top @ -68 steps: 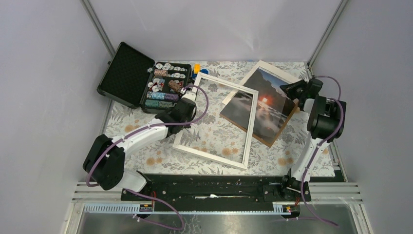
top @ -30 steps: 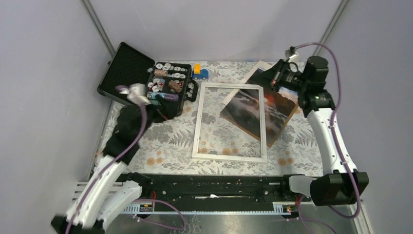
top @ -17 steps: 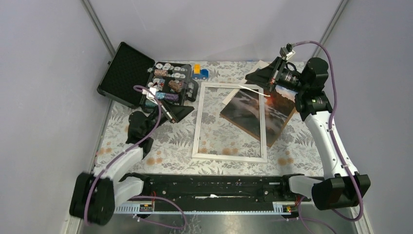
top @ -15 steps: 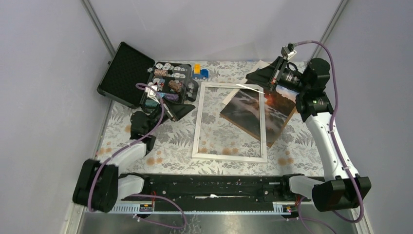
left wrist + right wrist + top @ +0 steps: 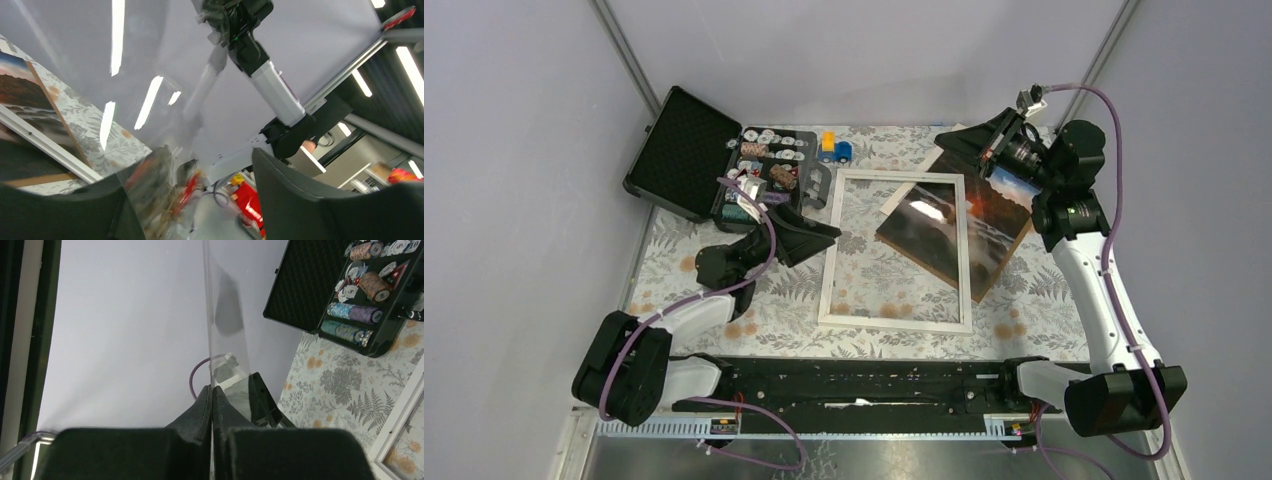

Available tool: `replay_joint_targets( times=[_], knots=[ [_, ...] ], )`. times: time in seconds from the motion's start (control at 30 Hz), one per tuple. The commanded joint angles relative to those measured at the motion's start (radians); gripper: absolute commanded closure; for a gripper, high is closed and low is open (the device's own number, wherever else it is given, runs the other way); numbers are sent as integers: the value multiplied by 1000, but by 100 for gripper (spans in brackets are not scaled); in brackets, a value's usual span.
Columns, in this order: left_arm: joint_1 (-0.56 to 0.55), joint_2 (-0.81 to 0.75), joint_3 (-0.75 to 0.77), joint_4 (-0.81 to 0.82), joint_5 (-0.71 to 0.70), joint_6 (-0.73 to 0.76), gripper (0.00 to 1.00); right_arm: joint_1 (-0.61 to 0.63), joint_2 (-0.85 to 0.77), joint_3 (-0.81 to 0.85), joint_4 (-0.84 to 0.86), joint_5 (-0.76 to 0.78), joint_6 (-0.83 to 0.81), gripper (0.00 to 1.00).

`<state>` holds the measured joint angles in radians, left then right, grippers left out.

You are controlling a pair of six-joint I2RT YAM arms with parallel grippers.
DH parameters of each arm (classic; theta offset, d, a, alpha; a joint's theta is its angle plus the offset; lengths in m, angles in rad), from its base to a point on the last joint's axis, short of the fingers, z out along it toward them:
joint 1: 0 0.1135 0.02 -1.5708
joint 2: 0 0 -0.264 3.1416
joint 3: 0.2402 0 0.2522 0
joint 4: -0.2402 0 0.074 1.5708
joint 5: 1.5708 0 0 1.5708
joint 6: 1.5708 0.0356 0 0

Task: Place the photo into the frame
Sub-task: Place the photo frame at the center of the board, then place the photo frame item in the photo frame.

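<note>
The white frame (image 5: 827, 268) lies flat mid-table. The sunset photo (image 5: 999, 222) lies tilted to the right of the frame, partly under its right rail. In the left wrist view, the photo (image 5: 20, 85) and a frame rail (image 5: 45, 150) show low on the left. My right gripper (image 5: 969, 140) hovers above the frame's far right corner, shut on the edge of a clear glazing sheet (image 5: 225, 315). That sheet (image 5: 924, 212) slants over the frame. My left gripper (image 5: 824, 236) is at the frame's left rail. It is open, and the sheet's near edge (image 5: 160, 180) lies between its fingers (image 5: 320, 200).
An open black case of poker chips (image 5: 724, 165) stands at the back left, close behind my left gripper. A small blue and yellow toy car (image 5: 834, 150) sits beyond the frame's far edge. A brown board (image 5: 984, 290) lies under the photo. Grey walls close in on both sides.
My left arm has swung in from the table's left side to the frame's left rail, and its jaws have widened. My right gripper has carried the clear sheet's edge slightly right and back.
</note>
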<state>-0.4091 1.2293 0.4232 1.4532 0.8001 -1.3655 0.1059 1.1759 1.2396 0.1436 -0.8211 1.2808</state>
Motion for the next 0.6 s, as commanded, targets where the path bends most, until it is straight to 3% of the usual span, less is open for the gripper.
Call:
replay_joint_targets(
  times=[0.0, 0.13, 0.3, 0.37, 0.4, 0.5, 0.57],
  knots=[
    [59, -32, -6, 107, 8, -85, 38, 8, 22, 8, 81, 88, 19, 100],
    [93, -42, 10, -27, 16, -79, 57, 8, 20, -71, 117, 104, 11, 100],
    [114, -67, 78, -576, -16, 212, 90, 8, 38, -179, 123, 114, -80, 79],
    [115, -31, 125, -766, -27, 325, 96, 8, 81, -222, 119, 96, -149, 69],
    [115, 3, 149, -826, -30, 372, 100, 4, 101, -246, 111, 96, -195, 59],
    [114, 126, 214, -930, -70, 488, 100, -7, 187, -291, 37, 142, -376, 30],
    [107, 262, 281, -969, -71, 527, 100, -8, 261, -301, 23, 158, -466, 27]
  ],
)
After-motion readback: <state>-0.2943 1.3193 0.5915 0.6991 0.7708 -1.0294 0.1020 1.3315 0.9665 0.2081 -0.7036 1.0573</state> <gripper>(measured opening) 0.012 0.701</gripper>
